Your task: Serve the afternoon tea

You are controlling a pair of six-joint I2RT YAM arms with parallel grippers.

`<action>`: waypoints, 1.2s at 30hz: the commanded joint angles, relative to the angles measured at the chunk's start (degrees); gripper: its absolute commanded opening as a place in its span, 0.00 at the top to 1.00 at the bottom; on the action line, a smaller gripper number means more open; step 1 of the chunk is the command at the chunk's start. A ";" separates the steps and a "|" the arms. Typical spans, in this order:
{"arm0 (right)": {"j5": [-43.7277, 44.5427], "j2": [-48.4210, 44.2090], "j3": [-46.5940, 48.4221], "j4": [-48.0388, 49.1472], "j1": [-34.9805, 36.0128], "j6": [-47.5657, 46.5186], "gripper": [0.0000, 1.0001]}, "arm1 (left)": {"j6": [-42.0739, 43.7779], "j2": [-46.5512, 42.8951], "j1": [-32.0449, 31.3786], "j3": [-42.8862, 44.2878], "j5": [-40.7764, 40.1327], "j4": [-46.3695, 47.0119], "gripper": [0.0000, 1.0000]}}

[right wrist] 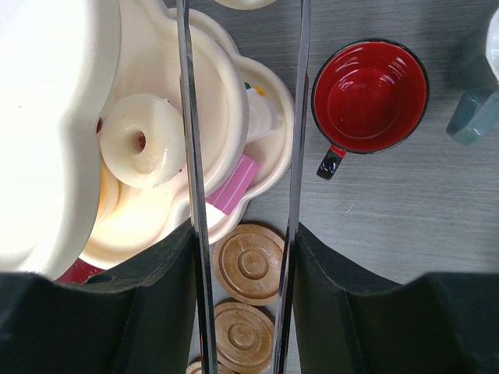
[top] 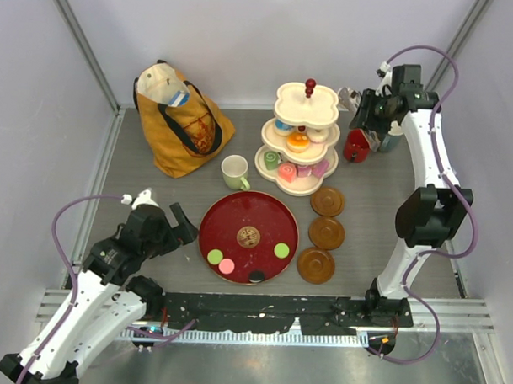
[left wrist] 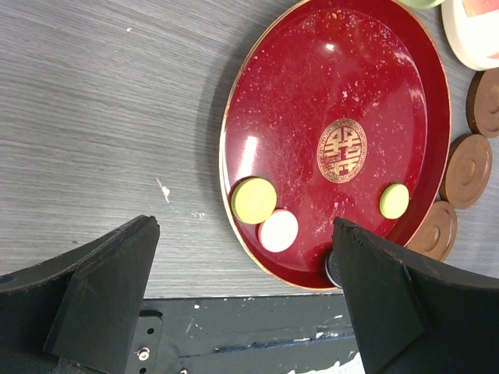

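A cream three-tier stand (top: 318, 96) holds toy pastries, among them a white donut (right wrist: 142, 140) and a pink piece (right wrist: 234, 183). The red mug (top: 357, 146) and the grey-blue mug (top: 392, 136) stand to its right, the pale green mug (top: 235, 171) to its left. Several macarons lie on the dark-red tray (top: 249, 217): green (left wrist: 253, 199), pink (left wrist: 277, 231), another green (left wrist: 394, 200). My right gripper (right wrist: 243, 234) hangs over the stand's right edge, shut on metal tongs (right wrist: 191, 156). My left gripper (left wrist: 243, 234) is open over the table at the tray's left rim, holding nothing.
Three brown wooden coasters (top: 327, 232) lie in a row to the right of the tray. A mustard-yellow tote bag (top: 179, 122) stands at the back left. Grey walls close in the table on three sides.
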 commanded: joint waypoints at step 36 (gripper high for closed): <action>-18.72 5.06 1.39 -2.14 3.06 -19.77 0.44 | -0.06 3.02 0.21 1.38 -2.08 1.55 0.00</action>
